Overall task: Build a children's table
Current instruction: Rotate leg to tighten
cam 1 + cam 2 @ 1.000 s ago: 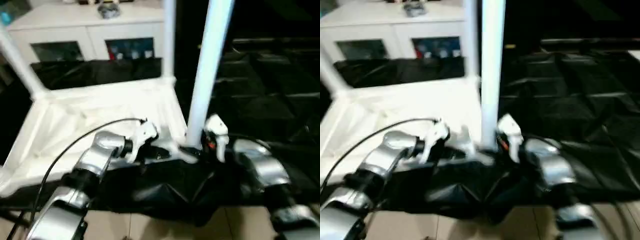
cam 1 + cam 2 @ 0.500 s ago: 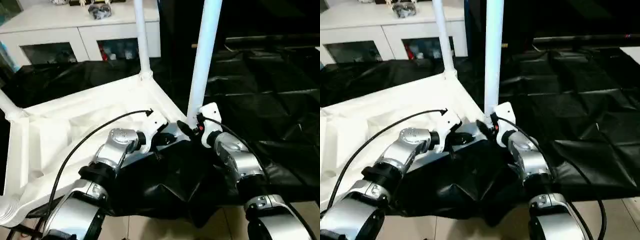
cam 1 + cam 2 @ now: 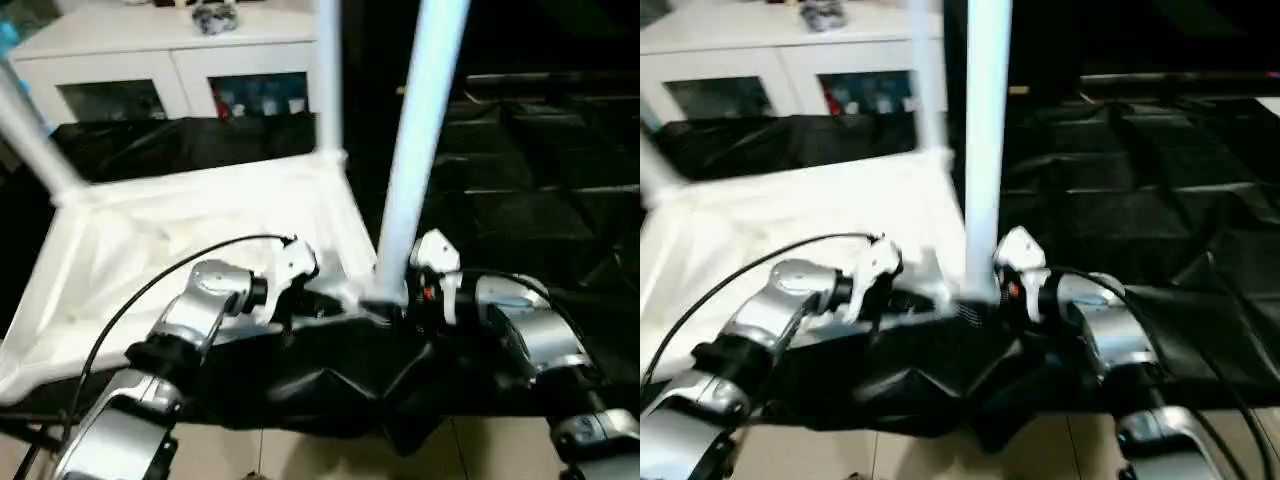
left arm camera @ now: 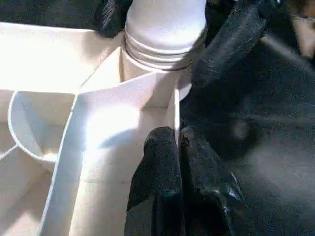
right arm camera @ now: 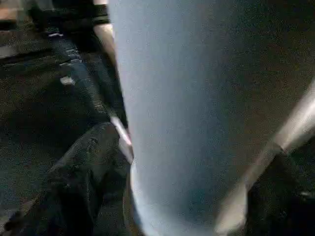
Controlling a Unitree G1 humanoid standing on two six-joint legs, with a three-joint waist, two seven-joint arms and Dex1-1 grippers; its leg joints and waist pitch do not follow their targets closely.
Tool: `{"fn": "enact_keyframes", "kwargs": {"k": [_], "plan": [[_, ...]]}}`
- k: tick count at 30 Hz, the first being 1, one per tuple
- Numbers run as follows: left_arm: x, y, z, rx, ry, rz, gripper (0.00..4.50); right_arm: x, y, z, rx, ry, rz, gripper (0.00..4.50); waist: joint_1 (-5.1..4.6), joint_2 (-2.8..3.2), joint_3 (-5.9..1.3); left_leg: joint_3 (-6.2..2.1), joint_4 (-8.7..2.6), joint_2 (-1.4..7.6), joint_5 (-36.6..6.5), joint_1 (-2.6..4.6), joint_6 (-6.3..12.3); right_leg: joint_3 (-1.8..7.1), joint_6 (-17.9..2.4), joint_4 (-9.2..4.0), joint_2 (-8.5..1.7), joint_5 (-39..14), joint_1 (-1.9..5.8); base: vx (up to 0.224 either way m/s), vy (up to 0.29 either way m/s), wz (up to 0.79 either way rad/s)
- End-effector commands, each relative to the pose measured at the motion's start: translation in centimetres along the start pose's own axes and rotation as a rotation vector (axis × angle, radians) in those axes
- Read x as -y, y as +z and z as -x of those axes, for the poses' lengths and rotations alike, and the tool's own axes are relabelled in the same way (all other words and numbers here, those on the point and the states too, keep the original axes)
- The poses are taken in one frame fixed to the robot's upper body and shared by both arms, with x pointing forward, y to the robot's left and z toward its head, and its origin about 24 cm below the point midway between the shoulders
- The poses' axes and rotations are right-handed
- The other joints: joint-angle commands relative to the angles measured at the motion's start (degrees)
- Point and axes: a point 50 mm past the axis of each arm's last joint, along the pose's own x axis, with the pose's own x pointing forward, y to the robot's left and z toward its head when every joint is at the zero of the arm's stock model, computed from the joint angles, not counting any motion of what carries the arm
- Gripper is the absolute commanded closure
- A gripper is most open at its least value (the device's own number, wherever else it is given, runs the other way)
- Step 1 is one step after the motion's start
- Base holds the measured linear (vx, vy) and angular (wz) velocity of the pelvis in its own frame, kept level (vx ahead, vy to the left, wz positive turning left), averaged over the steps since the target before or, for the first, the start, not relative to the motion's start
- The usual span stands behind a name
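Smooth white plastic table top (image 3: 180, 230), glossy leg (image 3: 415, 150), crinkled black cloth (image 3: 520, 150)

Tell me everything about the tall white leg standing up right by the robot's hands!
The leg is a long, smooth white tube that looks like plastic. It stands nearly upright in the near corner socket of the upside-down white table top, running up out of the picture. At its base it shows ringed grooves where it enters the socket. The right gripper is at its base, one black finger on each side of the tube. The left gripper pinches the top's thin rim beside the socket.
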Motion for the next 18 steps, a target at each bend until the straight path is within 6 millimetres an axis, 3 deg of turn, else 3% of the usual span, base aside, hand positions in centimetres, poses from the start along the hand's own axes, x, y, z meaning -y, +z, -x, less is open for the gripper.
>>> {"fn": "enact_keyframes", "kwargs": {"k": [1, 4, 12, 16, 18], "plan": [[0.3, 1.4, -0.8, 0.042, -0.041, -0.06, 4.5, -2.1, 0.7, -1.9, 0.009, 0.202, 0.025, 0.72, 0.0, -0.82, -3.45, 0.27, -3.48, 1.05, -14.3, 0.37, 5.17, 1.74, -13.6, -3.76, -2.29, -14.4, 3.11, 0.0, 0.0, 0.0], [0.3, 1.3, -0.4, 0.036, -0.05, -0.061, 4.5, -2.5, 0.6, -1.8, -0.016, 0.257, 0.013, 1.04, 0.08, -1.1, -3.51, 0.18, -3.49, 1.03, -13.7, 0.25, 4.83, 1.78, -13.3, -3.65, -2.32, -13.9, 3.21, 0.0, 0.0, 0.0], [0.4, 1.1, 0.0, 0.029, -0.053, -0.055, 4.5, -2.8, 0.8, -1.9, -0.024, 0.295, -0.006, 1.56, 0.24, -0.97, -3.66, 0.13, -3.38, 0.97, -12.1, 0.23, 4.68, 1.76, -13.2, -3.49, -2.34, -13.1, 3.23, 0.0, 0.0, 0.0], [0.1, 1.2, -0.3, 0.038, -0.006, -0.046, 4.5, -2.6, 0.7, -2.3, -0.014, 0.243, -0.006, 1.78, 0.17, -0.85, -3.61, 0.16, -3.37, 0.91, -12.5, 0.24, 4.41, 1.73, -13.2, -3.56, -2.33, -13.4, 3.23, 0.0, 0.0, 0.0], [-0.3, 1.4, -0.8, 0.056, 0.06, -0.023, 4.5, -1.7, 0.4, -3.2, 0.013, 0.068, -0.032, 1.82, -0.11, -0.68, -3.48, 0.13, -3.48, 0.84, -13.2, 0.22, 3.68, 1.71, -12.8, -3.73, -2.35, -14.7, 3.05, 0.0, 0.0, 0.0]]}}
